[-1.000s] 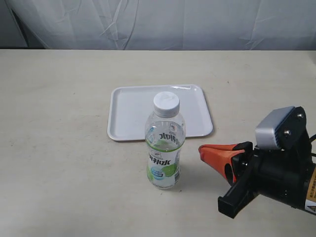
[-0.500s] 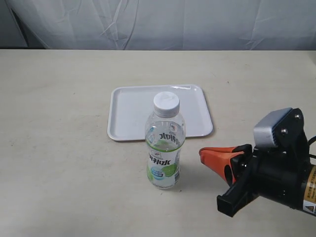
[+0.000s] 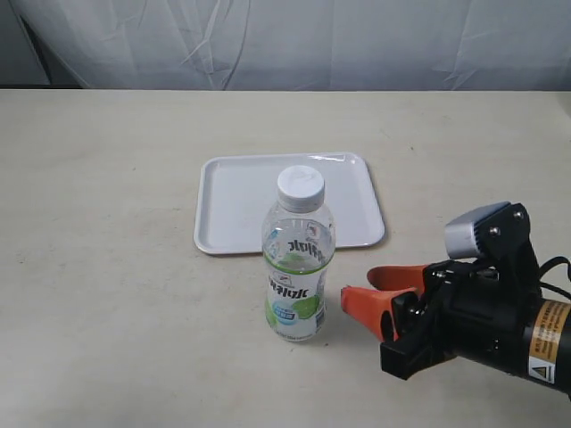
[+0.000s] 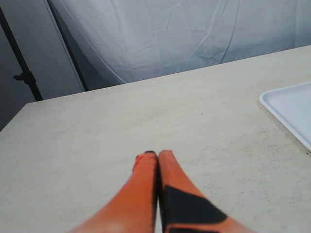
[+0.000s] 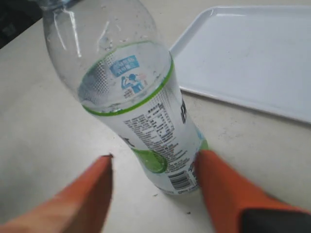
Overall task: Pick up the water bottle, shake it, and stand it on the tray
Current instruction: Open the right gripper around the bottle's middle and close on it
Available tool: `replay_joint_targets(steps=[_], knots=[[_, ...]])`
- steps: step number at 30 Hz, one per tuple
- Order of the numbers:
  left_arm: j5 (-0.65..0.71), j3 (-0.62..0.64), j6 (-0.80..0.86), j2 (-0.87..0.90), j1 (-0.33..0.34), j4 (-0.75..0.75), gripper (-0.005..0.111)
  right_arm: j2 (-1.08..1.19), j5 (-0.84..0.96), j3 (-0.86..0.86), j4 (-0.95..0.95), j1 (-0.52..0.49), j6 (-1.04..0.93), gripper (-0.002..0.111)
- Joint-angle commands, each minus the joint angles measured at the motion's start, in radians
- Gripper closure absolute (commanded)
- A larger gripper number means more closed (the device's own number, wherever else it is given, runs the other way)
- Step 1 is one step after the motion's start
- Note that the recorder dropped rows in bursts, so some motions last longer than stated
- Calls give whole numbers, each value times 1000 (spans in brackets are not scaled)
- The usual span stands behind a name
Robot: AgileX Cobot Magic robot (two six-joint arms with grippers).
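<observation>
One water bottle [image 3: 298, 267], one tray [image 3: 234, 207], and two pincers are in view.

The water bottle stands upright on the table [image 3: 107, 267], white cap on. It is toward the near edge and about midway between the left and right edges. The tray lies flat just behind it, toward the far edge. In the right wrist view, a strip of table separates the bottle's base from the tray's near rim, so the two are near but apart.

The right pincer [image 3: 357, 287] reaches in low from the near right corner, its orange fingers [image 5: 228, 194] spread apart. The bottle's lower body fills the gap between them in the right wrist view. In the exterior view the tips stop just beside the bottle, with a sliver of table between. Nothing is gripped.

The left pincer [image 4: 156, 153] shows only in its own wrist view. Its two orange fingers are pressed together with nothing between them, and it sits above the table with a corner of the tray off to one side.

For open room, a wide stretch of table runs from the bottle and tray out to the left edge. A broad band lies between the tray and the far edge, where a white cloth [image 3: 285, 40] hangs. To the right of the tray, the surface is open up to the far right corner. The right arm's black body [image 3: 486, 321] takes up the near right corner.
</observation>
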Motion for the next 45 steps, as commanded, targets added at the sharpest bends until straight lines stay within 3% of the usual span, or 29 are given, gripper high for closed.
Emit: replay_joint_targets(steps=[1,15,29,45], knots=[[-13,4,-2,-5,0,-2,106,20,-56,2,34,2,-2,17],[-13,4,-2,-5,0,-2,106,31,-85,-102,31,2,-64,14],[-13,4,-2,-5,0,-2,106,33,-36,-170,-234,4,-101,14],[-13,4,-2,-5,0,-2,106,309,-29,-309,-220,11,-132,14]])
